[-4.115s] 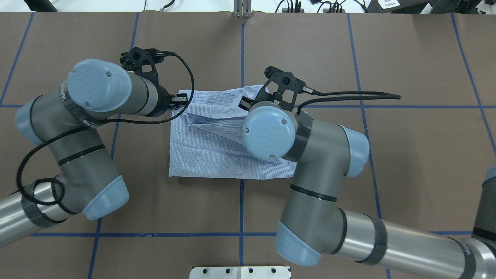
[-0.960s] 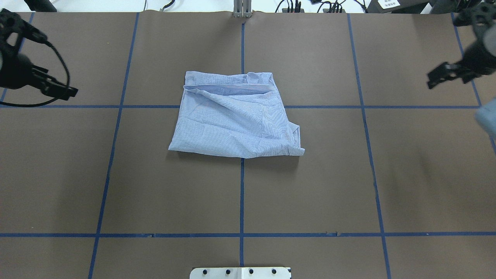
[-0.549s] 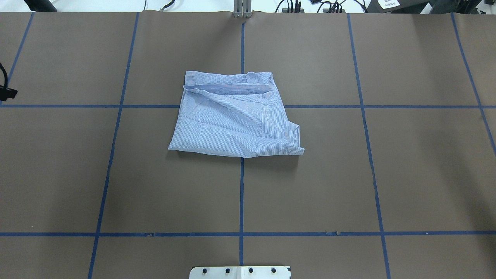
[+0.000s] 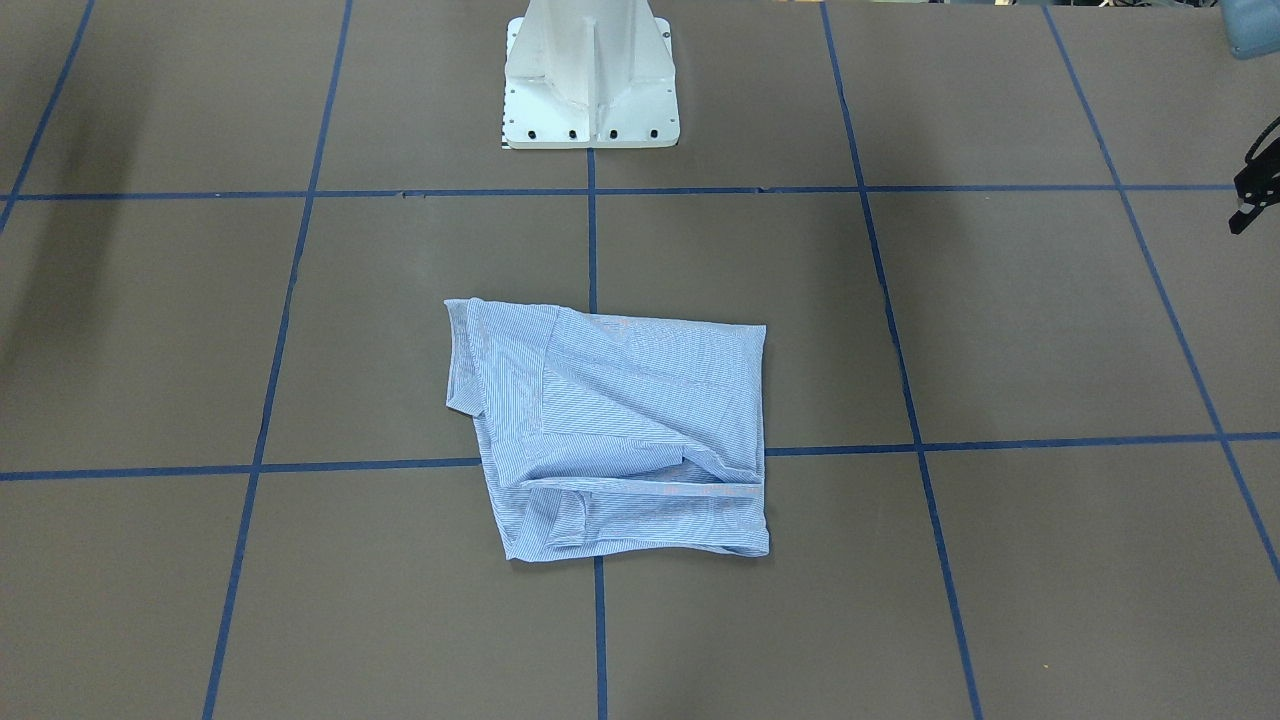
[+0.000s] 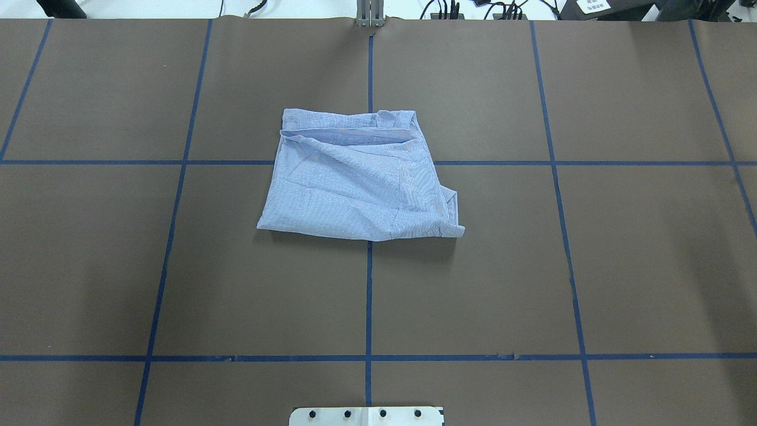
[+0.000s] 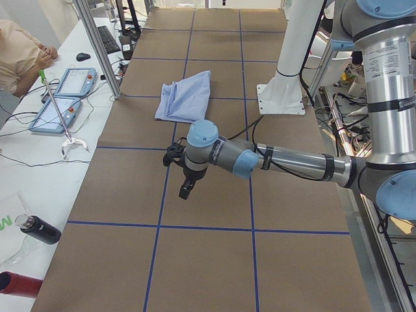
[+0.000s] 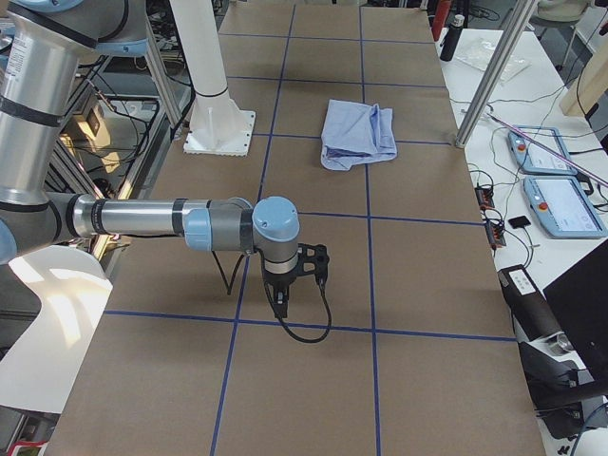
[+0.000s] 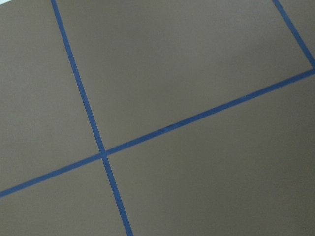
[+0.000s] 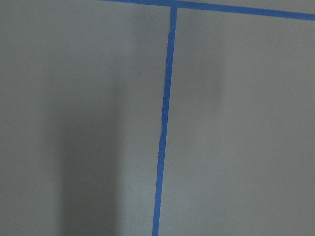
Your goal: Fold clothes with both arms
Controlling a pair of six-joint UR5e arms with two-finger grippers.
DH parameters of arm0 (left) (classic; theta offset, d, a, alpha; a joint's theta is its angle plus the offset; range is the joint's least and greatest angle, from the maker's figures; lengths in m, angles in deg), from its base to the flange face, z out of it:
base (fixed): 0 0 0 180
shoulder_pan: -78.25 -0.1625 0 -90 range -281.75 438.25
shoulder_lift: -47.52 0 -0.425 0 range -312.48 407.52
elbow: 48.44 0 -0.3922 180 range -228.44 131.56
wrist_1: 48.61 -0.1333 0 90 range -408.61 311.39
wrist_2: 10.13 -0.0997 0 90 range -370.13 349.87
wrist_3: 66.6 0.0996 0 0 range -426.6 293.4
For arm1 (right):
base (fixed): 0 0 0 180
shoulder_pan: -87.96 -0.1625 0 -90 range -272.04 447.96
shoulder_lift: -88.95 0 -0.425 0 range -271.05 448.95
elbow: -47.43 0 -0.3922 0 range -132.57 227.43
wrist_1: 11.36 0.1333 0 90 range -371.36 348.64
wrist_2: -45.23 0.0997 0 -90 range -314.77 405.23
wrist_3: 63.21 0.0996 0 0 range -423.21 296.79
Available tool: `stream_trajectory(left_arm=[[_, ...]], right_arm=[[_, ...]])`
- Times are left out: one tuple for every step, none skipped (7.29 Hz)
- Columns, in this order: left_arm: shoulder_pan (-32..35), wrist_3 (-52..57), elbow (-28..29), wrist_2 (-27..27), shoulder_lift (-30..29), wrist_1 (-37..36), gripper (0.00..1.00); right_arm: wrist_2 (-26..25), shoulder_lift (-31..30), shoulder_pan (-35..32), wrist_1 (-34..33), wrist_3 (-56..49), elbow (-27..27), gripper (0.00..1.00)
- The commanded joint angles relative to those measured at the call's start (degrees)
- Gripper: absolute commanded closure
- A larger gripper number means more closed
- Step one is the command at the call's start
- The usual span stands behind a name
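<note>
The clothes are one light blue striped shirt [image 5: 355, 183], lying folded into a rough square in the middle of the brown table [image 5: 591, 266]. It also shows in the front-facing view as the shirt [image 4: 620, 440]. Nothing touches it. Both arms are pulled far back from it. My left gripper [image 6: 184, 188] hangs over the table's left end, and I cannot tell whether it is open or shut. My right gripper [image 7: 283, 300] points down over the table's right end, its state also unclear. Both wrist views show only table and blue tape.
The white pedestal base [image 4: 590, 80] stands at the robot's side of the table. Beyond the far edge, a side bench holds two teach pendants [image 6: 65, 97] and a dark bottle [image 6: 39, 229]. A person's arm [image 6: 19, 55] rests there. Metal posts [image 7: 489, 76] stand at the table's edge.
Both grippers were at the shirt's far edge four seconds ago and have swung out sideways, leaving the overhead view. The shirt lies folded and has not moved in the last second.
</note>
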Motion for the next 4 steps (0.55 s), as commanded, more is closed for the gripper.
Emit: stream_trajectory(left_arm=[[0.96,5.27,0.98,1.02,2.27,-7.14,0.00],[4.19,11.92,1.77,0.84,2.10,-11.90,0.00],[7.44,14.60,1.95,1.02,2.53,-16.21,0.00],[8.52,14.37,3.17,0.67,1.84,-18.08,0.00]], right_arm=[[0.04,-0.05,-0.04,0.01,-0.01,-0.03,0.00],[0.13,-0.05,-0.04,0.01,0.16,0.05,0.00],[0.13,-0.05,-0.04,-0.07,0.25,-0.03,0.00],[0.13,0.04,-0.04,0.01,0.25,-0.03,0.00]])
